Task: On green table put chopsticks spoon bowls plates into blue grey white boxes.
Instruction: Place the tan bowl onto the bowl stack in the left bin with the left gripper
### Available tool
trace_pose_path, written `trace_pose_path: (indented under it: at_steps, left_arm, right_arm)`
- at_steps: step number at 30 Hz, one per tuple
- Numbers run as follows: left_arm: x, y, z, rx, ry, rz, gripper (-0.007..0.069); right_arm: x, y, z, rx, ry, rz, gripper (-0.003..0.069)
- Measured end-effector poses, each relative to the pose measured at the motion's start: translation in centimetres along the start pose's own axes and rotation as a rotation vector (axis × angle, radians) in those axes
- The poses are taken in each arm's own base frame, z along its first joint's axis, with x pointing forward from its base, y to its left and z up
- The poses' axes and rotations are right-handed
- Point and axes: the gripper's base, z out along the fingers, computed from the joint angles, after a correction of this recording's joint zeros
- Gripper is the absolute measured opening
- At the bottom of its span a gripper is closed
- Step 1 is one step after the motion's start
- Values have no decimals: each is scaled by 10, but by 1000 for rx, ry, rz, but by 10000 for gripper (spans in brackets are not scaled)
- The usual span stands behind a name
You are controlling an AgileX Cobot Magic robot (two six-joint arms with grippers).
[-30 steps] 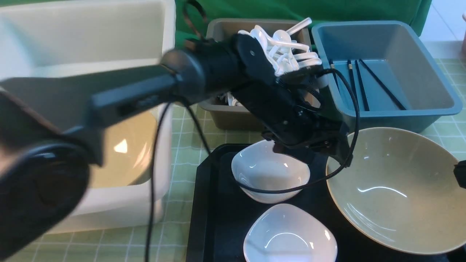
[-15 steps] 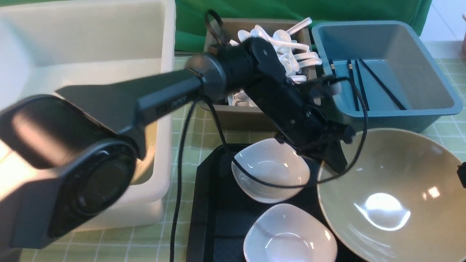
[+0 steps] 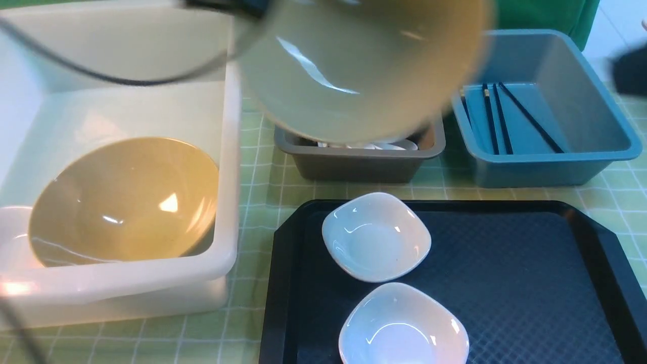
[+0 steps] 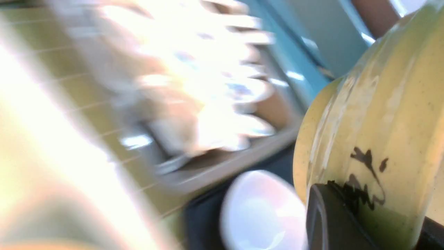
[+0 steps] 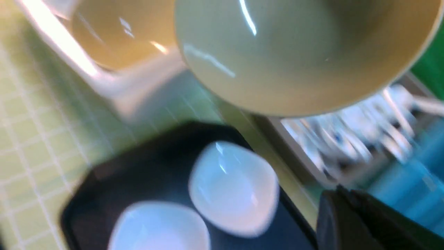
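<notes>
A large olive-green bowl (image 3: 364, 65) hangs high in the air in front of the grey box (image 3: 359, 164), tilted toward the camera. My left gripper (image 4: 378, 215) is shut on its rim (image 4: 381, 104); one dark finger (image 4: 329, 211) presses the bowl's outer wall. The bowl (image 5: 295, 52) also fills the top of the right wrist view. My right gripper (image 5: 347, 201) is shut and holds nothing; it is a dark blur at the right edge (image 3: 629, 68). White spoons (image 5: 364, 139) fill the grey box. Black chopsticks (image 3: 498, 121) lie in the blue box (image 3: 551, 162).
A yellow bowl (image 3: 126, 202) sits in the white box (image 3: 230, 151) on the left. Two small white dishes (image 3: 376, 235) (image 3: 402, 326) rest on the black tray (image 3: 505, 263) at the front. The table has a green checked cloth (image 3: 252, 202).
The left gripper shut on the big bowl's rim and lifted it off the tray, up and to the left. The left arm has swung out of the front view.
</notes>
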Motion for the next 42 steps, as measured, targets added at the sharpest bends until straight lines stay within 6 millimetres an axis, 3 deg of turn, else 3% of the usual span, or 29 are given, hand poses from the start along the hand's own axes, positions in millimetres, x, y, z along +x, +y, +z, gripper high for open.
trace_pose_path:
  at_steps: [4,5,8,11,13,22,29,35,37,42]
  left_arm:
    - [39,48,-41,-124,-12,-199,17]
    - [60,68,-51,-156,-8,-299,17]
    - [94,98,-57,-188,7,-454,17]
    - [148,139,-57,-239,32,-686,17]
    - [164,152,-58,-288,34,-743,17]
    - [174,171,-40,-373,106,-835,19]
    - [170,168,-34,-426,138,-845,70]
    - [159,163,-39,-480,151,-863,262]
    - [150,156,-45,-514,145,-821,360]
    - [120,124,-71,-543,85,-706,524]
  right_arm:
    - [-28,-1,43,-151,-12,-54,29]
    - [-34,-1,62,-192,6,-65,30]
    - [-41,4,86,-249,31,-85,35]
    - [-39,10,117,-319,91,-92,38]
    - [-36,10,123,-329,118,-96,38]
    - [-34,8,120,-290,153,-121,46]
    - [-34,9,118,-292,159,-108,50]
    - [-34,11,111,-299,166,-113,57]
    - [-36,12,104,-295,153,-116,59]
    - [-37,13,91,-268,156,-107,64]
